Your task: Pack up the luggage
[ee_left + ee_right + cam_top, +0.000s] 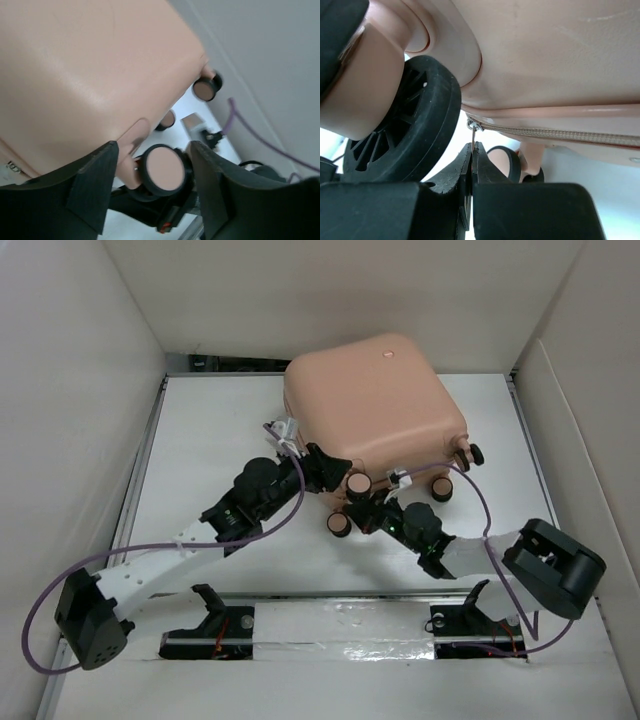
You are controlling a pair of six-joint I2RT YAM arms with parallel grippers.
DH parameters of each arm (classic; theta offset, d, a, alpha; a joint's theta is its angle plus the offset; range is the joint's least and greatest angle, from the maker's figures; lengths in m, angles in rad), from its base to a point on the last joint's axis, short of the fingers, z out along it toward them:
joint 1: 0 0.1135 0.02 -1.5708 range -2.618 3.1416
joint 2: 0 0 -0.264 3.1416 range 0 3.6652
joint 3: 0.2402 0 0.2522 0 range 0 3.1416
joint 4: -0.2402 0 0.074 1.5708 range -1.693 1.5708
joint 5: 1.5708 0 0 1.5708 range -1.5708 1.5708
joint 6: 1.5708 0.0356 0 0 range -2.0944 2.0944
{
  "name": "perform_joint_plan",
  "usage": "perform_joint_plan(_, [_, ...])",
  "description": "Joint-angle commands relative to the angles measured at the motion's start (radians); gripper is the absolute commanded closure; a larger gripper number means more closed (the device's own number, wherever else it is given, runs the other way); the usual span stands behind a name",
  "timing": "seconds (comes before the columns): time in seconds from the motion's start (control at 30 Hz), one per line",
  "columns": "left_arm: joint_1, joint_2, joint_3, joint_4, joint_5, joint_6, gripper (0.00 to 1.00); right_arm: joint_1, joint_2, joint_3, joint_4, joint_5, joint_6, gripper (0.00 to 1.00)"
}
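White walls (80,360) enclose the white bench (200,430). The luggage (375,405) lies closed on it, toward the far centre, with its wheeled end facing my bases. Risk: the zip pull (474,131) is thin. A tug off the line of the zip (560,134) would likely slip it from my right fingers (471,160) or jam the slider. The unbraced case could also slide. My right fingers are pressed together on that pull, just under the near edge of the shell. My left fingers (322,466) stand apart at the near-left corner, straddling a wheel (162,170) without closing on it.
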Motion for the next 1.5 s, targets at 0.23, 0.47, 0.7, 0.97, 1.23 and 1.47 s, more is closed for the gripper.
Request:
perform_joint_plan(0.23, [0.005, 0.196, 0.108, 0.035, 0.222, -0.006, 0.71, 0.106, -0.233, 0.074, -0.237, 0.155, -0.098, 1.0])
perform_joint_plan(0.47, [-0.083, 0.4, 0.23, 0.113, 0.257, -0.063, 0.72, 0.151, -0.261, 0.147, -0.326, 0.295, -0.155, 1.0])
perform_joint_plan(0.7, [-0.103, 0.609, 0.447, 0.208, 0.362, -0.139, 0.75, 0.113, -0.504, 0.137, -0.594, 0.407, -0.118, 1.0])
perform_joint_plan(0.97, [-0.063, 0.117, 0.097, 0.18, 0.051, -0.07, 0.44, -0.303, -0.65, 0.146, -0.756, 0.074, -0.188, 1.0])
perform_joint_plan(1.23, [-0.063, 0.058, -0.076, 0.148, 0.104, -0.081, 0.44, -0.472, -0.585, 0.127, -0.72, -0.193, -0.184, 1.0])
perform_joint_plan(1.47, [-0.063, 0.363, 0.115, 0.185, 0.211, -0.038, 0.44, -0.279, -0.52, 0.014, -0.54, -0.026, -0.118, 1.0])
